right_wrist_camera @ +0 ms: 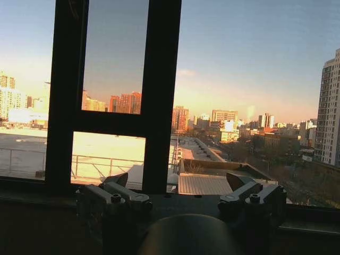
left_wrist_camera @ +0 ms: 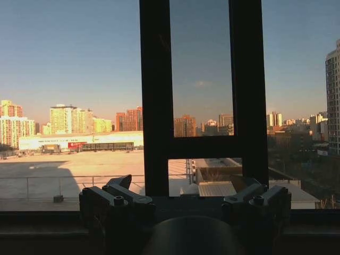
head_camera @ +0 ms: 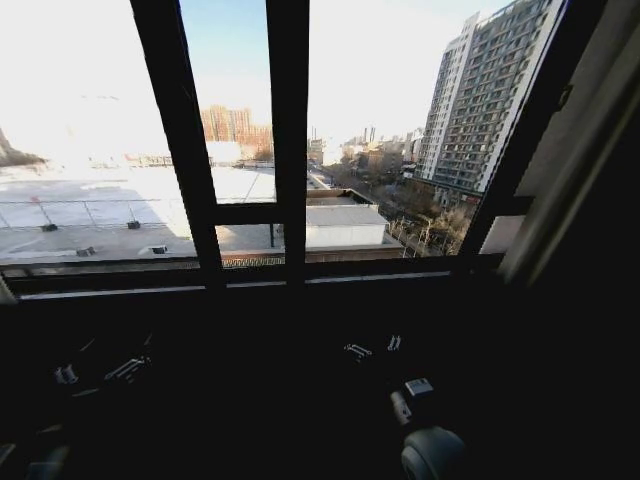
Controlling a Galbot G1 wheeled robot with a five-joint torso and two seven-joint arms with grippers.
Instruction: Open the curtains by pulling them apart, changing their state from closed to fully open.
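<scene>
At the far right edge of the window, a pale strip of gathered fabric, seemingly one of the curtains point(head_camera: 560, 190), hangs bunched against the wall, and the glass across the dark window frame point(head_camera: 288, 150) stands uncovered, with rooftops and a tall tower block point(head_camera: 480, 100) plain beyond. Judging by that, the pulling apart looks finished or very nearly so; whether a left panel is drawn fully aside cannot be told. Both arms sit low before the sill point(head_camera: 250, 275): the left hand point(left_wrist_camera: 183, 199) has its fingers spread apart and empty, and the right hand point(right_wrist_camera: 180, 196) likewise gapes, holding nothing.
</scene>
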